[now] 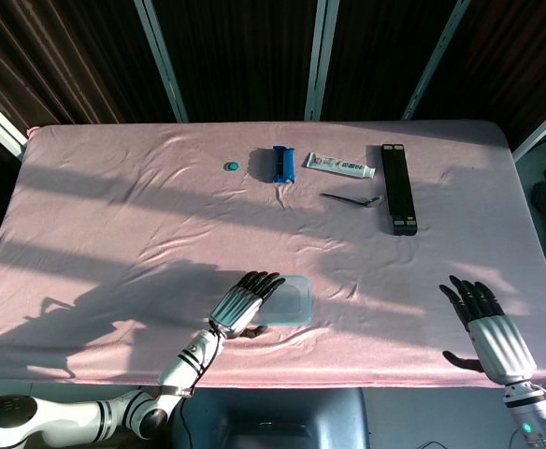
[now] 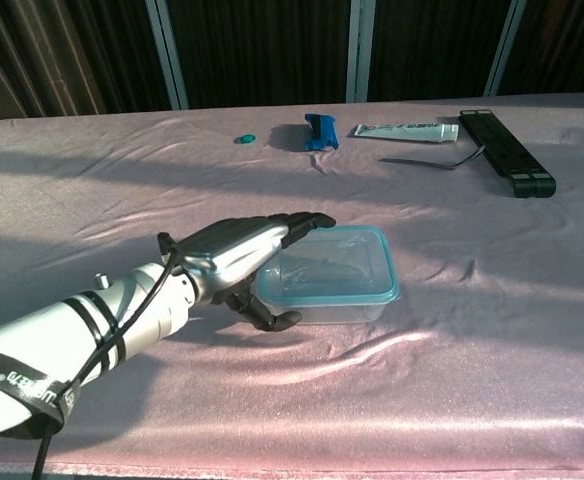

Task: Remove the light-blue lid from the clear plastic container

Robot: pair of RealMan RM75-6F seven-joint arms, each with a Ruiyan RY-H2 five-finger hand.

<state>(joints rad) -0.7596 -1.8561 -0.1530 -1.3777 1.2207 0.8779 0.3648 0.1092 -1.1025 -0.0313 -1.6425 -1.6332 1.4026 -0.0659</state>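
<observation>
The clear plastic container (image 1: 292, 304) (image 2: 330, 300) stands near the table's front edge, with its light-blue lid (image 2: 337, 262) on it. My left hand (image 1: 243, 301) (image 2: 240, 252) lies at its left end. The fingers (image 2: 302, 224) stretch flat over the lid's left edge, and the thumb (image 2: 272, 320) sits low against the near-left corner. I see no firm grip. My right hand (image 1: 483, 323) hovers open, fingers apart, at the front right of the table, far from the container. It shows only in the head view.
Along the far side lie a small teal cap (image 1: 230, 166), a blue object (image 1: 283, 164), a toothpaste tube (image 1: 340, 166), a spoon (image 1: 352, 198) and a long black bar (image 1: 397, 187). The pink cloth (image 1: 114, 215) is wrinkled throughout.
</observation>
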